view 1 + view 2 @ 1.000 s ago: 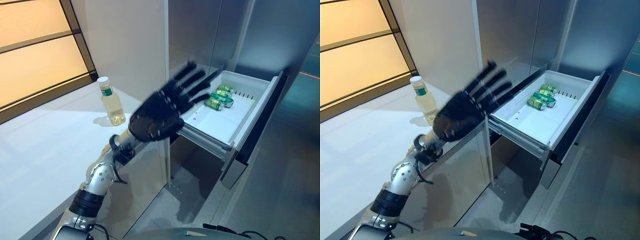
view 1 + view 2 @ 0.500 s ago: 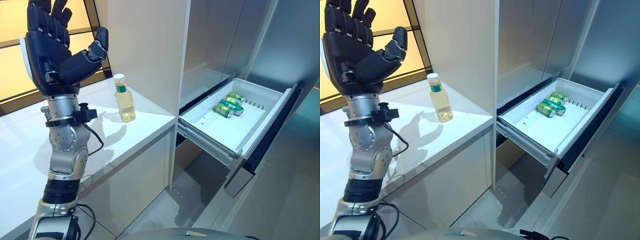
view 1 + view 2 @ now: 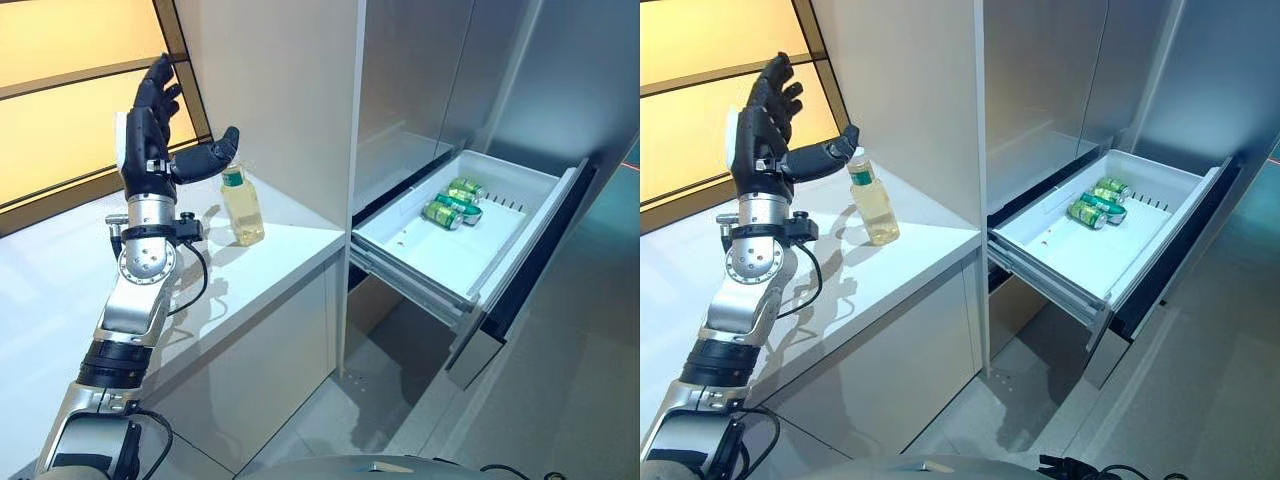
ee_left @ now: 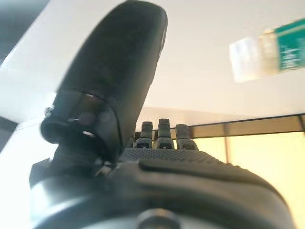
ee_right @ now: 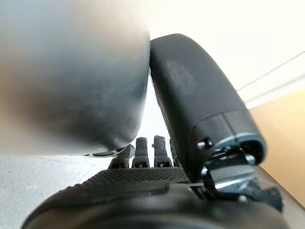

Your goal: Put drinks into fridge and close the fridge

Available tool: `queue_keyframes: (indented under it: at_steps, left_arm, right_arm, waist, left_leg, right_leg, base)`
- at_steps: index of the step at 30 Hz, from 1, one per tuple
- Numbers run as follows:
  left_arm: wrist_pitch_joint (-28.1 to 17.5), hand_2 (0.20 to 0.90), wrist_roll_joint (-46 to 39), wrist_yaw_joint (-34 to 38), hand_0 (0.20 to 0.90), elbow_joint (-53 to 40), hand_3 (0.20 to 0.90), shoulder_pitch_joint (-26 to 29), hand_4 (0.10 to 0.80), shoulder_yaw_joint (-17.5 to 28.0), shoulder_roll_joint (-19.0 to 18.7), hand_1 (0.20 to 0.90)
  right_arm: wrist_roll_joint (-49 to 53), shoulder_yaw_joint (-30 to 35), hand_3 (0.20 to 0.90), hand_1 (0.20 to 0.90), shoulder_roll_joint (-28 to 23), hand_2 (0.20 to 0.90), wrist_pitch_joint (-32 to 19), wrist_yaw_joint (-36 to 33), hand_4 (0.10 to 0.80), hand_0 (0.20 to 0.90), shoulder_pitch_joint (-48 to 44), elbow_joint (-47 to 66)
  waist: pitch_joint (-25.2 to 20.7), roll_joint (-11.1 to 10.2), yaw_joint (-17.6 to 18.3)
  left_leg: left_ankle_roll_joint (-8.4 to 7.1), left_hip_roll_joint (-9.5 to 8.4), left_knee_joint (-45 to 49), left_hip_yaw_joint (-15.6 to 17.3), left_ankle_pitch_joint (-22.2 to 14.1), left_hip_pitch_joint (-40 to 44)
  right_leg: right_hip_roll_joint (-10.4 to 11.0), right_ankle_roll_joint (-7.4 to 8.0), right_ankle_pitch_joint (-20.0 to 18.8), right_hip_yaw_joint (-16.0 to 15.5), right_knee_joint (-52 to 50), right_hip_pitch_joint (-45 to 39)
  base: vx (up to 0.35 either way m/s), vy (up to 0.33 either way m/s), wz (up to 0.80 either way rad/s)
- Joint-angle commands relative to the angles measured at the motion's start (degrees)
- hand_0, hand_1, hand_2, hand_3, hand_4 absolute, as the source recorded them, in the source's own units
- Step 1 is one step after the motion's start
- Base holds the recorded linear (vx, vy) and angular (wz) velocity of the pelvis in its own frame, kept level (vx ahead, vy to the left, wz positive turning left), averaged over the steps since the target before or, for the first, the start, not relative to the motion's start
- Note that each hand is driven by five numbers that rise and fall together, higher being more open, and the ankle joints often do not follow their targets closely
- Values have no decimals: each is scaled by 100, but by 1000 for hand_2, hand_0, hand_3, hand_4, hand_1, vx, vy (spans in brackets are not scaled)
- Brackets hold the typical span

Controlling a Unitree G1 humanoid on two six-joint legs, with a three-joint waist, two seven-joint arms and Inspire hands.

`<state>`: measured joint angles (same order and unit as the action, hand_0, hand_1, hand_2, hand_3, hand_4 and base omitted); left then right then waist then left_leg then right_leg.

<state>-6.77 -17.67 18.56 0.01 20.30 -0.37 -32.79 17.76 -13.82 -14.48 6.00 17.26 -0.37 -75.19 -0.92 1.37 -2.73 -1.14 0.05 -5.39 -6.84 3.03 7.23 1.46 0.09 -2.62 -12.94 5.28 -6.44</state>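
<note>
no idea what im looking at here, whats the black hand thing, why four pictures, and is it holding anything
It is a humanoid robot putting drinks away. The two wide pictures come from cameras in its head; the two close-ups come from cameras on its wrists, so each is mostly filled by that hand. The left hand is raised, fingers straight and thumb spread, just beside a bottle of pale yellow drink standing on the white counter. It holds nothing. The right hand shows only in its own wrist picture, apparently open and empty. To the right, the fridge drawer is pulled open, with green cans lying at its back.
</note>
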Motion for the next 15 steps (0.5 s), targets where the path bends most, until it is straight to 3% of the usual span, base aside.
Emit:
queue_keyframes:
  at_steps: [1,15]
  left_arm:
    - [-370,900,-345,-154,900,-48,900,712,800,168,-399,900]
    - [-146,900,-659,-612,900,378,900,568,800,54,-177,900]
  right_arm:
    - [-267,-314,900,900,287,900,244,168,800,900,34,-142]
    - [-384,-308,900,900,195,900,351,235,800,900,-24,-82]
  waist:
    - [-59,-105,9]
    - [-25,-86,27]
  left_leg:
    - [215,-243,39,475,-402,32]
    - [210,-246,39,486,-389,53]
  right_leg:
    - [-32,156,378,487,-181,-219]
    - [-40,161,373,509,-183,-230]
  base:
    - [0,0,0]
    - [0,0,0]
